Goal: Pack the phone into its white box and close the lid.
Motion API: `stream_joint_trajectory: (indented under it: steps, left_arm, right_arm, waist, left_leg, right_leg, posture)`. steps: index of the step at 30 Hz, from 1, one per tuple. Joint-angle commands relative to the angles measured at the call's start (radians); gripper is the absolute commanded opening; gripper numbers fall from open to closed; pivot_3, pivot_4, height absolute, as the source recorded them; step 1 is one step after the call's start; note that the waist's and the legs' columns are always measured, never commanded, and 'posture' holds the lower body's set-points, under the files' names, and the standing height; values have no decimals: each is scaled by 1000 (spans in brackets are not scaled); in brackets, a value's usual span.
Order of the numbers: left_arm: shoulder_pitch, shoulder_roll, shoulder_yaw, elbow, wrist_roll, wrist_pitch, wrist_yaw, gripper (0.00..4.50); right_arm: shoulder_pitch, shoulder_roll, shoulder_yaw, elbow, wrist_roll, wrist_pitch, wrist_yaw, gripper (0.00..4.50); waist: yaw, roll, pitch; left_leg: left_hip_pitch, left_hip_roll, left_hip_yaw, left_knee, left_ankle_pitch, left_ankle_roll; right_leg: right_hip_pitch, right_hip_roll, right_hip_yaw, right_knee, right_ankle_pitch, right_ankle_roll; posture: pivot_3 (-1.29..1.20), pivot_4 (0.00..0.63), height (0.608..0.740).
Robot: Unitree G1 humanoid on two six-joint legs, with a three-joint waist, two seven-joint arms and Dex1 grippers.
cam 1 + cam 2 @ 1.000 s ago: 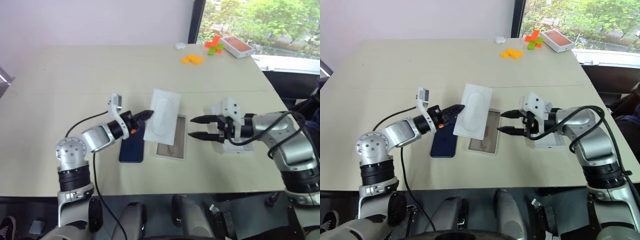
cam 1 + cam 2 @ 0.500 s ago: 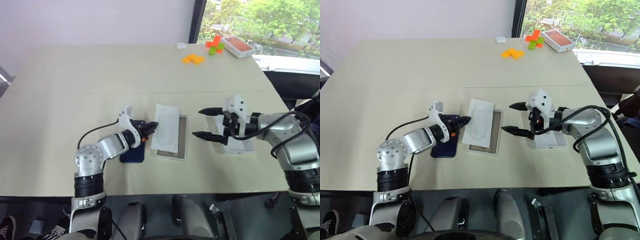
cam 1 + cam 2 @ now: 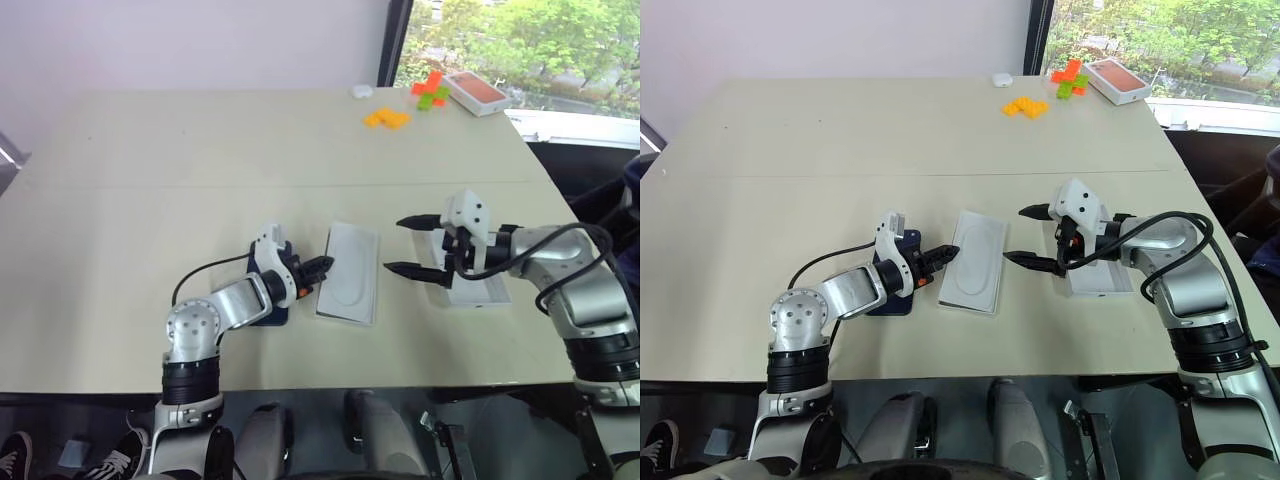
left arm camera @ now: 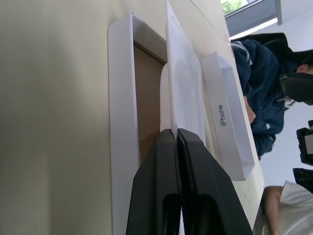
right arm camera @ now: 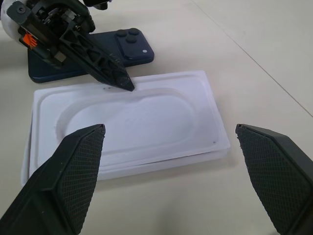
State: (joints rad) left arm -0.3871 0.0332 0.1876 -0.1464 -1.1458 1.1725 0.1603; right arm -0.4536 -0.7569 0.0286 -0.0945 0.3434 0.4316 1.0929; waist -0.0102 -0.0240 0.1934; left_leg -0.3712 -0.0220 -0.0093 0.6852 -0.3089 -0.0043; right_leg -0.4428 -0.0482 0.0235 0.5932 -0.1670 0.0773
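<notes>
On the counter (image 3: 150, 200), near the front edge, the left gripper (image 3: 322, 266) was clenched on the thin edge of the insert (image 3: 352, 285). That flat white insert lay over the box (image 4: 120, 122), hiding most of its brown inside. The phone (image 5: 93, 58) lay flat just beside the box, partly under the left arm. The right gripper (image 3: 405, 246) hung spread wide and empty above the counter, close to the other side of the box. The lid (image 3: 478, 290) sat under the right arm, near it.

Trouble could come from the insert. It covered the box, so the phone could not go in until it was lifted away. The grip was only on a thin edge, so the insert might slip or flop down. Pulling it could also drag the box along and bump the phone.

Room was tight here, since the 2 arms, phone, box and lid were bunched together. The far half of the counter was mostly bare, with only small toy blocks (image 3: 385, 118) and an orange box (image 3: 474, 92) at the far right corner. That bare part looked like a good spot for the insert.
</notes>
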Motion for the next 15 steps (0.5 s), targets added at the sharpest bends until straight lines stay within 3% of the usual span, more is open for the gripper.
stream_joint_trajectory:
  steps: [1, 3, 9, 15]
  left_arm:
    - [-20, -5, -3, -19, -6, -1, -3, 631]
    - [-21, -4, -6, -26, -3, -1, -3, 1365]
    - [-24, 17, -9, -58, -9, 16, 7, 4316]
    - [-48, 42, -9, -78, -48, 49, 7, 4419]
  right_arm:
    - [-29, -1, -9, -4, -8, -26, -7, 4500]
    - [-32, -1, -7, 5, -13, -32, -8, 4500]
    - [-32, 7, 3, 12, -23, -42, -10, 4500]
    - [-52, 35, 21, 22, -31, -43, -23, 4500]
  waist:
    - [0, 0, 0]
    - [0, 0, 0]
    - [0, 0, 0]
    - [-1, 0, 0]
  left_leg:
    - [0, 0, 0, 0, 0, 0]
    - [0, 0, 0, 0, 0, 0]
    - [0, 0, 0, 0, 0, 0]
    - [0, 0, 0, 0, 0, 0]
  right_leg:
    - [0, 0, 0, 0, 0, 0]
    - [0, 0, 0, 0, 0, 0]
    - [0, 0, 0, 0, 0, 0]
    - [0, 0, 0, 0, 0, 0]
  posture:
    - [0, 150, 740]
    - [0, 150, 740]
    - [0, 150, 740]
    - [0, 150, 740]
